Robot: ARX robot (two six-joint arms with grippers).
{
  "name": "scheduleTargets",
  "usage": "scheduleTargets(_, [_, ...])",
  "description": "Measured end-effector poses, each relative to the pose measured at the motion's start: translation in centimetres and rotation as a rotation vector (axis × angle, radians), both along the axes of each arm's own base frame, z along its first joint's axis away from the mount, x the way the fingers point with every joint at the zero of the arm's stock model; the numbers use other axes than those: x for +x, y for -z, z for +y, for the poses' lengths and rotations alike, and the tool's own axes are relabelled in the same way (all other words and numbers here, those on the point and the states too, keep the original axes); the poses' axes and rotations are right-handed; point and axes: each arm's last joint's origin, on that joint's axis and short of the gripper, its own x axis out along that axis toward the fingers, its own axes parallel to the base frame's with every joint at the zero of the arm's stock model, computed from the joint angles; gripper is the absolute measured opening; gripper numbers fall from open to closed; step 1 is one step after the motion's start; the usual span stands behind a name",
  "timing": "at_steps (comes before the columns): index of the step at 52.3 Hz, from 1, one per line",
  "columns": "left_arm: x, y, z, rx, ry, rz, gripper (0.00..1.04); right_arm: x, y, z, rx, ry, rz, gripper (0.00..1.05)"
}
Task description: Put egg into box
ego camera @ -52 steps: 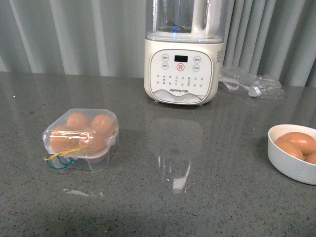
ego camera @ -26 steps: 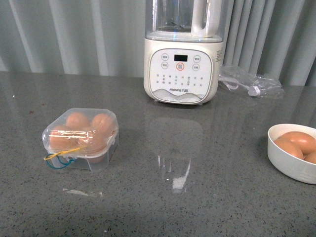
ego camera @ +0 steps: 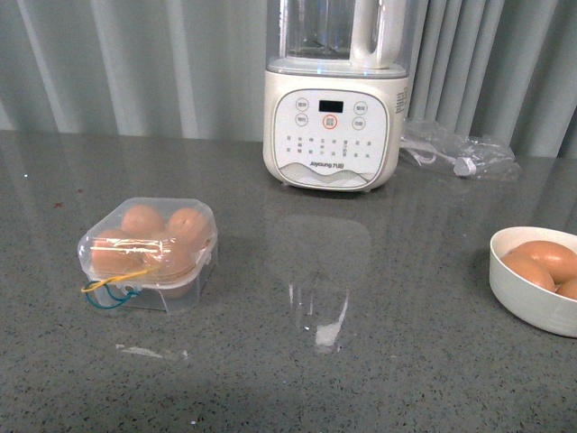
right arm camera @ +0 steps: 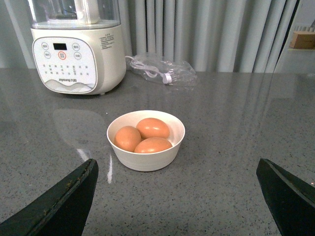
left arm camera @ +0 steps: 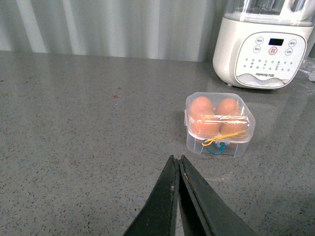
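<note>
The clear plastic box point(ego camera: 149, 253) sits on the grey counter at the left, lid down, with several brown eggs inside and yellow and blue loops at its front. It also shows in the left wrist view point(left arm camera: 218, 123). My left gripper point(left arm camera: 176, 160) is shut and empty, a short way from the box. A white bowl point(ego camera: 534, 298) at the right holds three brown eggs point(right arm camera: 145, 135); the bowl point(right arm camera: 147, 158) lies ahead of my right gripper point(right arm camera: 177, 169), which is wide open and empty. Neither arm shows in the front view.
A cream blender point(ego camera: 335, 99) with a clear jug stands at the back middle. A clear plastic bag with a cable point(ego camera: 458, 153) lies to its right. Grey curtains hang behind the counter.
</note>
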Motion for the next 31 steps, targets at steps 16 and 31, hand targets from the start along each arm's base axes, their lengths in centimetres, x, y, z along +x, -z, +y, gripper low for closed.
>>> scheduleTargets(16, [0.0, 0.0, 0.0, 0.0, 0.0, 0.0, 0.66, 0.0, 0.0, 0.0, 0.0, 0.0, 0.0, 0.97])
scheduleTargets(31, [0.0, 0.0, 0.0, 0.0, 0.0, 0.0, 0.98, 0.0, 0.0, 0.0, 0.0, 0.0, 0.0, 0.97])
